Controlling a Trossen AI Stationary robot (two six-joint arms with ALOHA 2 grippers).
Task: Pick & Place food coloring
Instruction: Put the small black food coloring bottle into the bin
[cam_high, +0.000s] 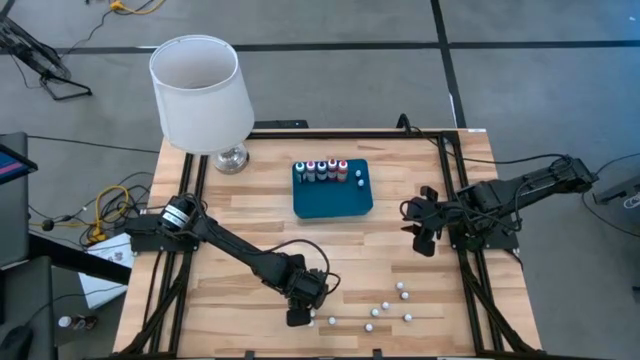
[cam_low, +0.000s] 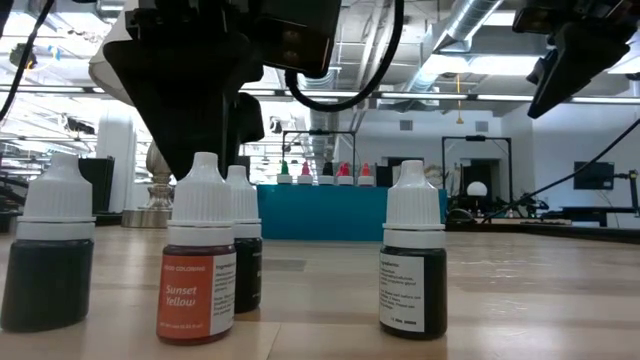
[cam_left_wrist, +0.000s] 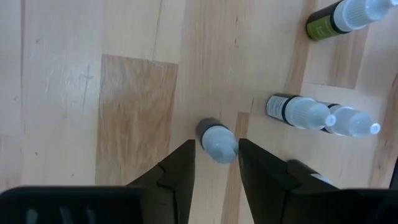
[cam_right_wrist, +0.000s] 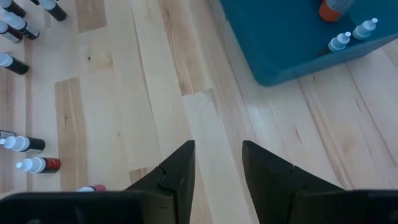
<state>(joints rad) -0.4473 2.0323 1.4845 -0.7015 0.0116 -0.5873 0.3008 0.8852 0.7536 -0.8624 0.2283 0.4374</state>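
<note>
Several tiny white-capped food coloring bottles (cam_high: 385, 305) stand scattered near the table's near edge. Some show close up in the low view, among them an orange one (cam_low: 197, 260). My left gripper (cam_high: 303, 316) is open, pointing down over the leftmost bottle (cam_left_wrist: 219, 144), with a fingertip on either side of its white cap. More bottles with coloured bodies (cam_high: 322, 170) stand in a row on the dark teal tray (cam_high: 335, 203). My right gripper (cam_high: 418, 222) is open and hovers right of the tray, over bare wood.
A white-shaded lamp (cam_high: 200, 95) stands at the far left corner. Other bottles (cam_left_wrist: 298, 112) stand close beside the one under my left gripper. Bare wood lies between the tray and the scattered bottles. Black frame rails run along the table's left and right sides.
</note>
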